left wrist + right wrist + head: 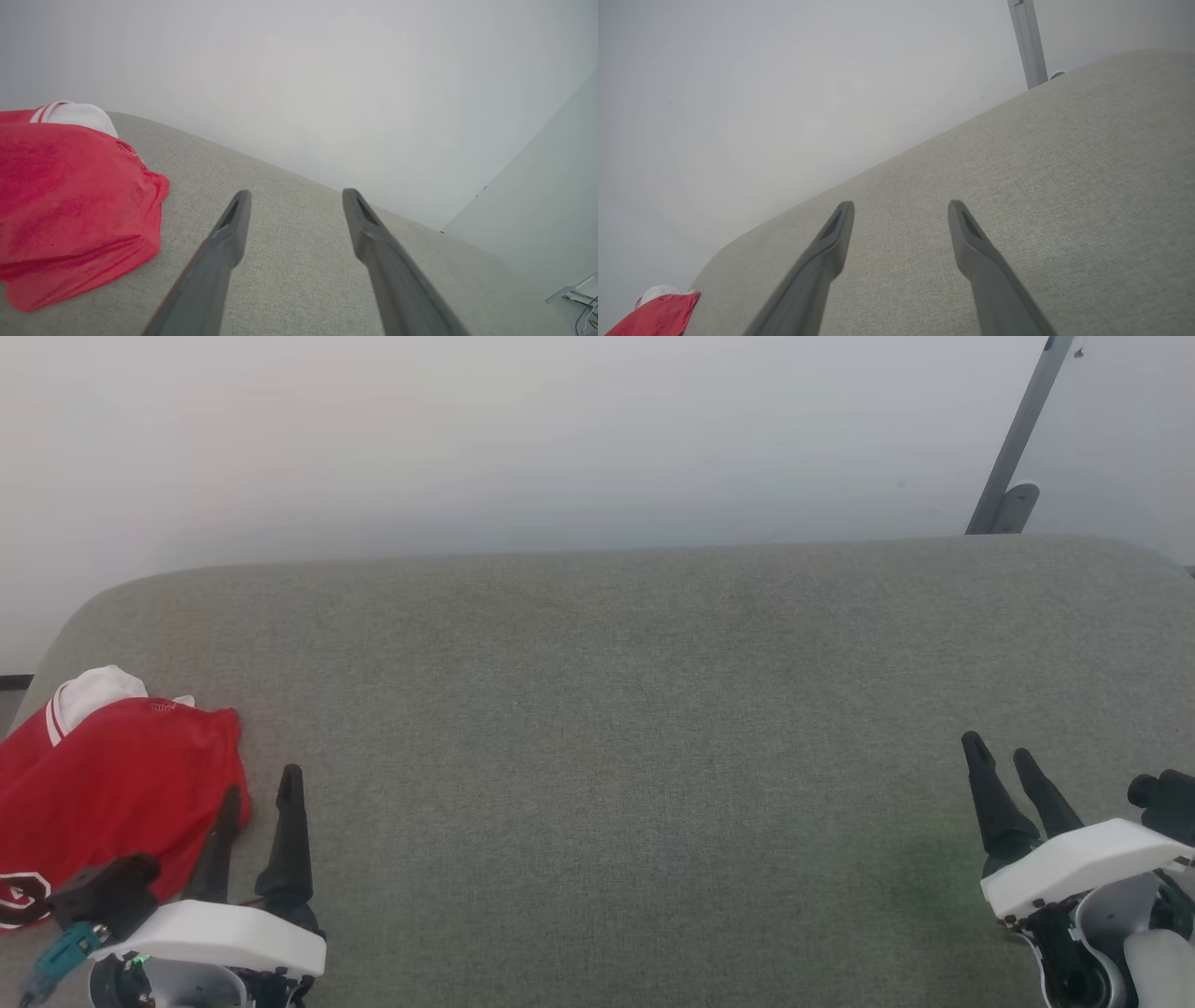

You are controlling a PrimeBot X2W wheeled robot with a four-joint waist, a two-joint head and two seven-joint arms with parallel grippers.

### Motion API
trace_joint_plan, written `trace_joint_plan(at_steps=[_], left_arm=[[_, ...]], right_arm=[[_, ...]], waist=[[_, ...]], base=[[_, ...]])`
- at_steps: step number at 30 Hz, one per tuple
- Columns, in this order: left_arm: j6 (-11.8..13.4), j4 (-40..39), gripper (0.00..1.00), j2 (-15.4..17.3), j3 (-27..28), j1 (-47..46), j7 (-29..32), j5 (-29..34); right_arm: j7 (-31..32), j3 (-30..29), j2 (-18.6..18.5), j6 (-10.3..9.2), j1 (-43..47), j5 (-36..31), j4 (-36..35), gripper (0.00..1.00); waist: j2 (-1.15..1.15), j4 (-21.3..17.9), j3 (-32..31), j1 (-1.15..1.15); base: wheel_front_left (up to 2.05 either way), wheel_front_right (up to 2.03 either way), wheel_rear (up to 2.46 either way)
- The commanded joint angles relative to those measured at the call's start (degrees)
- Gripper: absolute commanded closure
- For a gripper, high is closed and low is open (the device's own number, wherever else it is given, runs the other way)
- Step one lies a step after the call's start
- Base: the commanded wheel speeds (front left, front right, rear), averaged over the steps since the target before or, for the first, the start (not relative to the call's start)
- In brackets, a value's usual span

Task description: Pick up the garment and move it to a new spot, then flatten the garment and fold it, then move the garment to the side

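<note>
Nearest the head camera, the left gripper [261, 780] is rising from the near left corner of the grey-green padded surface [607, 709]. Its 2 dark fingers are standing wide apart with nothing between them. The garment [121, 775], 1 red jersey with a white sleeve and striped trim, is lying bunched at the surface's left end, just beside that gripper. A black-and-white bit of print is showing at its near edge. The right gripper [997, 747] is hanging over the surface's near right corner, well apart from the garment, its 2 fingers also spread and holding nothing. Bare cloth is lying between the 2 grippers. 1 grey metal pole [1018, 439] is leaning behind the surface's far right corner, against a pale wall [467, 429].

Seen from the left wrist, 2 long grey fingers [224, 252] are pointing across the padded surface toward its far edge, gaping wide. The red heap is sitting to their left on the surface. A strip of bare fabric is separating it from the closer finger. Its white sleeve [79, 114] is peeking out at the heap's far side.

From the right wrist, 2 more grey fingers [985, 261] are spreading wide over the surface, gripping nothing. The garment is showing as a small red corner at the surface's distant end, far from these fingers. The pole is standing past the surface's far edge.
</note>
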Motion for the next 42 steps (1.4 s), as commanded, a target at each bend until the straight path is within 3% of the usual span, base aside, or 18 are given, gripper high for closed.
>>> trace_joint_plan(at_steps=[1, 42], left_arm=[[-0.37, -0.69, 0.00, 0.18, 0.28, -0.30, -0.51, 1.32], [-1.60, -0.69, 0.00, 1.43, 1.11, 0.60, -5.32, 18.89]], right_arm=[[-0.54, -0.31, -0.27, 0.18, -0.11, -1.22, -0.63, 0.00], [-3.50, -1.93, -0.70, 0.22, 0.59, -16.99, -2.44, 0.00]], waist=[[0.00, -0.01, 0.00, 0.00], [0.00, -0.43, -0.46, 0.00]], base=[[0.00, 0.00, 0.00], [0.00, 0.00, 0.00]])
